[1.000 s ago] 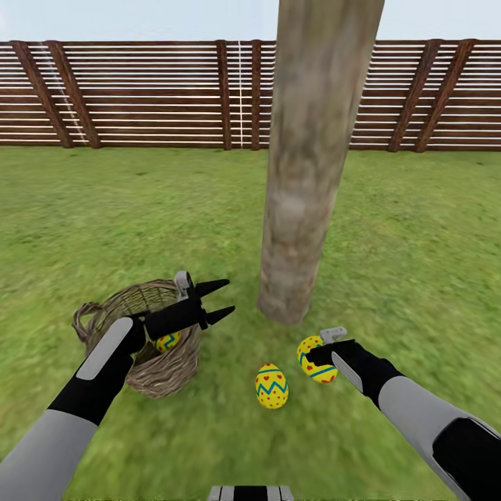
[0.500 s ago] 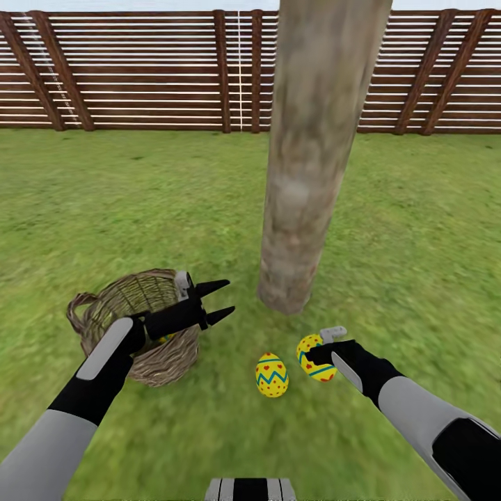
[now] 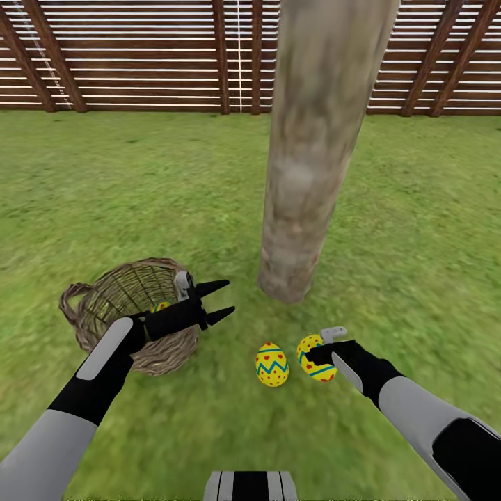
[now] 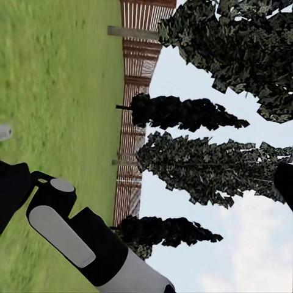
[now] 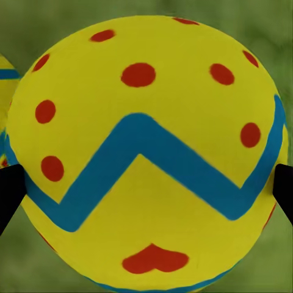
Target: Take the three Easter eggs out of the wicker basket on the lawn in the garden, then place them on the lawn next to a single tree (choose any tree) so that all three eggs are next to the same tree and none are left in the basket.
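In the wicker basket (image 3: 104, 316) — one egg (image 3: 161, 306), mostly hidden by the left arm.

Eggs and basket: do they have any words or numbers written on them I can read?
None. The eggs carry just blue zigzags and red dots and hearts, no letters. The basket, tree and fence bear no writing either.

lawn (image 3: 139, 188) | on it: wicker basket (image 3: 104, 327), tree (image 3: 306, 174), egg (image 3: 272, 364)
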`<state>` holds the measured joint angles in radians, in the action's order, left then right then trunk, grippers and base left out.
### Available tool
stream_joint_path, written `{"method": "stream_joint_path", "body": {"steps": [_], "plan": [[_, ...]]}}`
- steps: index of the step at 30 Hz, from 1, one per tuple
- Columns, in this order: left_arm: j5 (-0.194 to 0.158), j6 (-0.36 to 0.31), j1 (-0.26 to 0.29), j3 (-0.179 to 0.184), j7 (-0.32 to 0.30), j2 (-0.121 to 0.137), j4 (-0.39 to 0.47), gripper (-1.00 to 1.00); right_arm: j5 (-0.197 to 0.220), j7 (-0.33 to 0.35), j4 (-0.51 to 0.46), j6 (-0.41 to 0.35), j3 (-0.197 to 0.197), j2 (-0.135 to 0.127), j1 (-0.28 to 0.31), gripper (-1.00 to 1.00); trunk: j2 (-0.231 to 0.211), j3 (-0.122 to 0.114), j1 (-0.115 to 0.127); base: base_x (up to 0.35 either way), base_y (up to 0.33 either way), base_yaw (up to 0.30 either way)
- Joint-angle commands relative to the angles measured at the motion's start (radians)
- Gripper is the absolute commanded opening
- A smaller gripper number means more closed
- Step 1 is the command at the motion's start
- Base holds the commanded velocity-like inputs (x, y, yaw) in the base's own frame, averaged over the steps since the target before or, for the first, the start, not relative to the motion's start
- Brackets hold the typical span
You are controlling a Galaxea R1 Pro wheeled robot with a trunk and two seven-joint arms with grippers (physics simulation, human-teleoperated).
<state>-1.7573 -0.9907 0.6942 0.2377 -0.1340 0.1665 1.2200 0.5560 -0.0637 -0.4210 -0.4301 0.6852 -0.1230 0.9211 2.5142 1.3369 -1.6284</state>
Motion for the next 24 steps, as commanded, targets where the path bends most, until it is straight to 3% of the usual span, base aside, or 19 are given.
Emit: {"method": "stream_joint_path", "body": {"steps": [1,5,9,12,15,20,24], "plan": [[0.007,0.0,0.001,0.002,-0.01,0.001,-0.001,1.0,0.01,-0.007,-0.002,-0.004,0.008,-0.001,0.001,-1.0,0.001,0.005,0.0,0.0,0.0,0.0],[0.008,0.0,0.001,0.002,-0.01,0.001,-0.001,1.0,0.009,-0.007,-0.002,0.002,0.008,-0.002,0.001,-1.0,0.002,0.02,-0.002,0.0,0.0,0.0],[0.009,0.0,0.001,0.002,-0.01,0.001,-0.001,1.0,0.009,-0.007,0.0,0.07,0.008,-0.004,-0.016,-1.0,0.002,0.036,-0.004,0.0,0.0,0.0],[0.009,0.0,0.001,0.002,-0.01,0.001,-0.001,1.0,-0.018,-0.008,0.004,0.079,0.008,-0.002,-0.027,-1.0,0.003,0.047,-0.005,0.0,0.0,0.0],[0.009,0.0,0.001,0.002,-0.01,0.0,-0.001,1.0,-0.03,-0.008,0.037,0.167,0.009,-0.001,-0.038,-1.0,0.004,0.059,-0.006,0.0,0.0,0.0],[0.003,0.0,0.001,0.002,-0.01,0.002,-0.003,1.0,-0.046,-0.008,0.077,0.189,0.011,0.002,-0.042,-1.0,0.004,0.059,-0.006,0.0,0.0,0.0],[0.005,0.0,0.001,0.002,-0.009,0.002,-0.01,1.0,-0.048,-0.008,0.071,0.189,0.011,0.002,-0.042,-1.0,0.004,0.059,-0.006,0.248,0.0,0.0]]}}
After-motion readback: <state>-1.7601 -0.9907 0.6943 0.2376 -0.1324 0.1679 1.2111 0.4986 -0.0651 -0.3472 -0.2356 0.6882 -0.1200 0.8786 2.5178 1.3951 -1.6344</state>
